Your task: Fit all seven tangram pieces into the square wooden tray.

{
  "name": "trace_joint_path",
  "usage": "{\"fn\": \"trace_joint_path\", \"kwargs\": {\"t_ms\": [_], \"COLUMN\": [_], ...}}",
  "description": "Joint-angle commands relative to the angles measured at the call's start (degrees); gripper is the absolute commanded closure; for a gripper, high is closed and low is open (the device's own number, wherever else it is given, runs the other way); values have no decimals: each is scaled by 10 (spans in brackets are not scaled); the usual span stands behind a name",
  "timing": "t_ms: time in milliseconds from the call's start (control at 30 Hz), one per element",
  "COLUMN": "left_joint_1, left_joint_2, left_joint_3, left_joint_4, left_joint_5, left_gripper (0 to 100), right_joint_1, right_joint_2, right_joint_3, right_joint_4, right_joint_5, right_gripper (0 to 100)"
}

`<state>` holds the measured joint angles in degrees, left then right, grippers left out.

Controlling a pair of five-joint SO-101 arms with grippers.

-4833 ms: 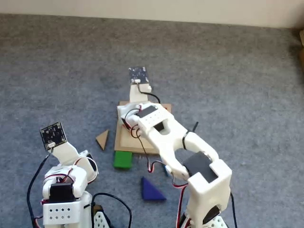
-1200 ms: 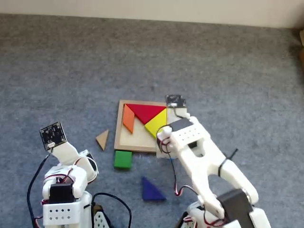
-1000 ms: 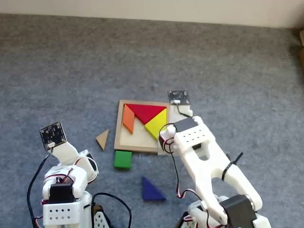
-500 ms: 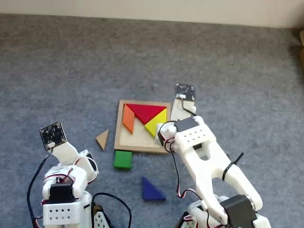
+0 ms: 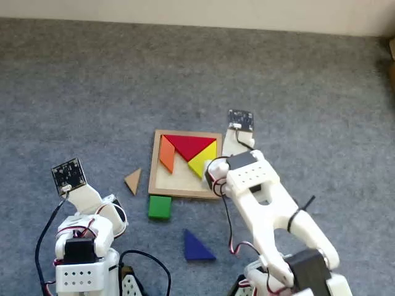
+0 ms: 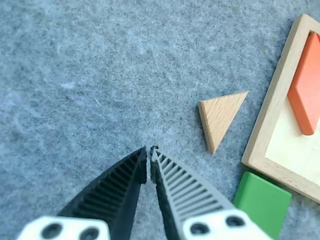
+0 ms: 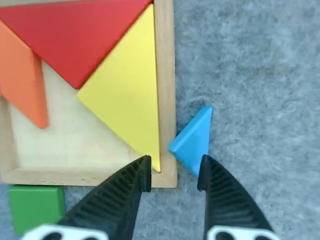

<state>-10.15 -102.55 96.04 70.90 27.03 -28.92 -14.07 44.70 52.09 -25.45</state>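
Observation:
The square wooden tray holds a red triangle, a yellow triangle and an orange parallelogram. My right gripper is open at the tray's right rim, one finger over the yellow triangle's tip. A light blue triangle lies on the carpet just outside the rim, between the fingers. My left gripper is shut and empty over bare carpet, short of a tan triangle. A green square and a dark blue triangle lie in front of the tray.
Grey carpet covers the whole work area. The right arm stretches from the front edge to the tray's right side. The left arm is folded at the front left. The green square touches the tray's near corner.
The right arm has pulled back from over the tray to its right rim, uncovering the pieces inside. In the last half second it hardly shifted. The left arm has kept still.

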Motion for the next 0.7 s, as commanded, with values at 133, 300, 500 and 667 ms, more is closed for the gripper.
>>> {"fn": "trace_joint_path", "kwargs": {"t_ms": [133,300,500,667], "left_joint_1": [10,10,10,10], "left_joint_2": [-23,-23,-23,-23], "left_joint_3": [12,12,12,12], "left_joint_4": [3,3,3,3], "left_joint_5": [-4,-4,-4,-4], "left_gripper": [957,957,957,957], "right_joint_1": [49,56,69,80], "right_joint_2": [105,132,131,131], "right_joint_3": [-103,-113,-113,-112], "right_joint_4": [-22,-21,-20,-20], "right_joint_5": [-4,-4,29,50], "right_gripper": [839,840,937,967]}}
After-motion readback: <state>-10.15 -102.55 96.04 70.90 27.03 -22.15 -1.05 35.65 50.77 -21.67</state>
